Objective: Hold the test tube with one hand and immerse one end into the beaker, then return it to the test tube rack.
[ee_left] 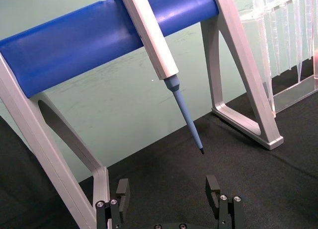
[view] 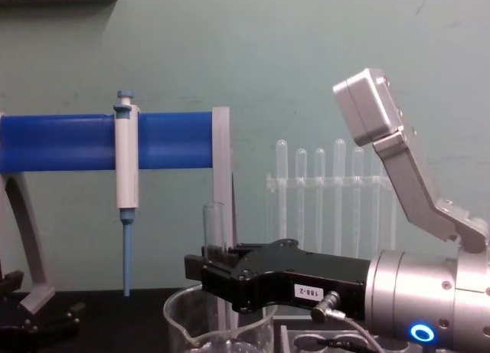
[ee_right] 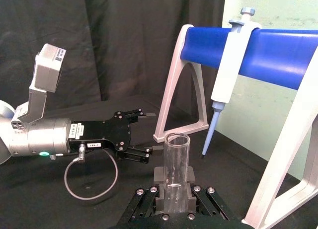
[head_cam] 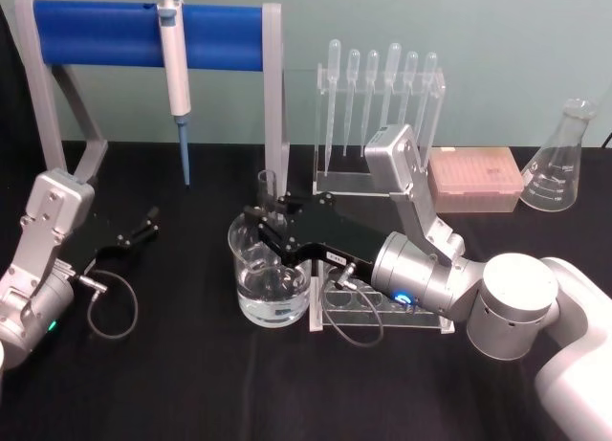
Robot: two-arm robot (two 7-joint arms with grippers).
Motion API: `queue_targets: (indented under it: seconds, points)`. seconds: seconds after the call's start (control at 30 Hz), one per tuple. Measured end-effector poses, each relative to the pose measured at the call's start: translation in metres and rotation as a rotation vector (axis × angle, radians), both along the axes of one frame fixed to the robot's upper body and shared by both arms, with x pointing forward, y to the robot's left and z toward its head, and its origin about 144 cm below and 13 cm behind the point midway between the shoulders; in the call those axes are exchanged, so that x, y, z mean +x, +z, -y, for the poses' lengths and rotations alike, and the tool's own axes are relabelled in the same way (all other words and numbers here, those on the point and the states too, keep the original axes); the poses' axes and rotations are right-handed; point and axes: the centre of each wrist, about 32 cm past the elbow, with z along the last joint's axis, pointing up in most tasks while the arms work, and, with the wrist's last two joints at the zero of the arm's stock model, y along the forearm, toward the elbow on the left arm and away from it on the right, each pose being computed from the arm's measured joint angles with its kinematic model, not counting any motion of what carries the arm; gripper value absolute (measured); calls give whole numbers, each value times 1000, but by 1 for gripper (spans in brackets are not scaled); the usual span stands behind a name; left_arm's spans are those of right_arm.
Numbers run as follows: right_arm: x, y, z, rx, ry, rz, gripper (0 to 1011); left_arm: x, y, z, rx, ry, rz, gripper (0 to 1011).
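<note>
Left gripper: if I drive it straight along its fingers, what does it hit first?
Probably nothing soon: the left gripper, open, aims between the legs of the pipette stand, beneath its blue bar. The pipette tip hangs nearest that line; depth is unclear.

**Bench layout, left to right**

- Pipette stand (head_cam: 96,34) at the tabletop's (head_cam: 191,384) back-left corner, with the pipette (head_cam: 174,58) hanging on its crossbar.
- Left gripper (head_cam: 151,224) low near the left edge, in front of the stand.
- Beaker (head_cam: 251,302) mid-table.
- Test tube (head_cam: 267,187) upright over it, clamped in the right gripper (head_cam: 266,221), lower end inside the beaker.
- Test tube rack (head_cam: 335,307) just beside the beaker, on its right.
- Dropper rack (head_cam: 335,185), tip box (head_cam: 475,178) and flask (head_cam: 562,164) run along the back edge toward the right corner.
</note>
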Motion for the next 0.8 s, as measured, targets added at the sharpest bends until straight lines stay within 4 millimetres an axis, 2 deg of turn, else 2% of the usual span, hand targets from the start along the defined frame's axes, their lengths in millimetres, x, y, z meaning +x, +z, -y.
queue_targets:
  seconds: [0.8]
  points:
    - [0,0,0,0,0,0,228,0,0,0,0,0,0,1000]
